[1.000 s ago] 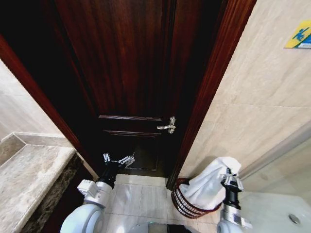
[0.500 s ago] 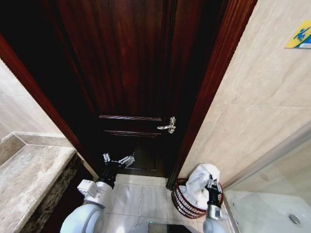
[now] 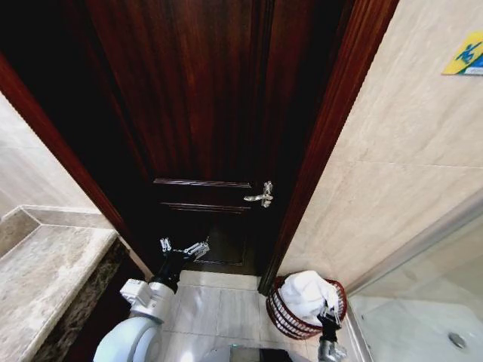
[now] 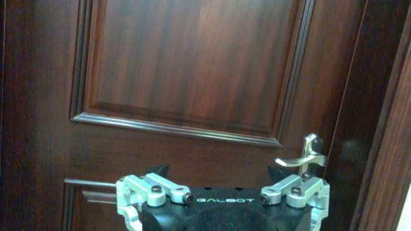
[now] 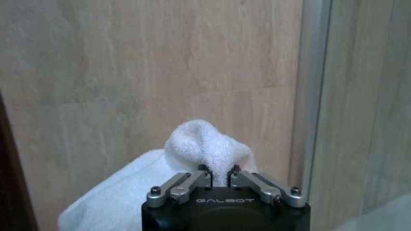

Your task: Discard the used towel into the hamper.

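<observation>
The white towel (image 3: 307, 291) sits bunched in the top of the hamper (image 3: 281, 318), a round dark reddish-brown openwork basket on the floor by the door frame. My right gripper (image 3: 328, 314) is low at the basket's near right rim. In the right wrist view it (image 5: 218, 171) is shut on a raised fold of the towel (image 5: 204, 142), which bulges beyond the fingers. My left gripper (image 3: 183, 248) hangs open and empty in front of the dark door, seen also in the left wrist view (image 4: 222, 199).
A dark wooden door (image 3: 204, 113) with a silver lever handle (image 3: 261, 197) stands just left of the hamper. A beige tiled wall (image 3: 392, 173) and a glass shower panel (image 3: 423, 302) are on the right. A stone counter (image 3: 45, 279) runs along the left.
My right gripper has come down and inward with the towel, which has sunk from above the hamper into its top. The left arm has not moved.
</observation>
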Controlling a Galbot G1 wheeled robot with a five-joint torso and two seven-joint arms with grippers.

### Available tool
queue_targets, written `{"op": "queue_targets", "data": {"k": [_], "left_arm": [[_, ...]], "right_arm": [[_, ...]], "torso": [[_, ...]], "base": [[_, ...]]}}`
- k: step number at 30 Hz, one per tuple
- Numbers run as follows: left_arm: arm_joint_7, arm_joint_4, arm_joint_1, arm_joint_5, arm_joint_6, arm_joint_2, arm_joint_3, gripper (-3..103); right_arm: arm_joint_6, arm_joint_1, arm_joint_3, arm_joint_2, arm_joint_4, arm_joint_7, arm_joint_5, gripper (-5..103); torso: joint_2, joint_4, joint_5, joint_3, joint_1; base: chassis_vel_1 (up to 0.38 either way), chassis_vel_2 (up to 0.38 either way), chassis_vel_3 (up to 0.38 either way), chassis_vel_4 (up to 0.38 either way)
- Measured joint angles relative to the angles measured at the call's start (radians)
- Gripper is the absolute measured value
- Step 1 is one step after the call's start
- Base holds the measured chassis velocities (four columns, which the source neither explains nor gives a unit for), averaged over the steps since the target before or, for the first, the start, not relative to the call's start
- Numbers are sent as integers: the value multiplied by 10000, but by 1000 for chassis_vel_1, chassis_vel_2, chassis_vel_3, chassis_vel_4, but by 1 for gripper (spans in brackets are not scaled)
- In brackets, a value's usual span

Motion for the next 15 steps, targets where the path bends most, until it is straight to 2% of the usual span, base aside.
{"op": "queue_targets", "data": {"k": [3,5,11,15], "left_arm": [[0,0,0,0,0,0,0,100],[0,0,0,0,0,0,-1,100],[0,0,0,0,0,-1,0,100],[0,0,0,0,0,0,0,100]], "right_arm": [[-239,246,222,-60,-289,2,22,12],[-674,593,453,-179,-744,67,-38,12],[-1098,994,507,-329,-1663,102,-120,12],[-1463,1342,400,-385,-2245,-216,-143,12]], "torso": [[0,1,1,0,0],[0,2,2,0,0],[0,0,2,0,0],[0,-2,3,0,0]], "base": [[0,0,0,0],[0,0,0,0],[0,0,0,0],[0,0,0,0]]}}
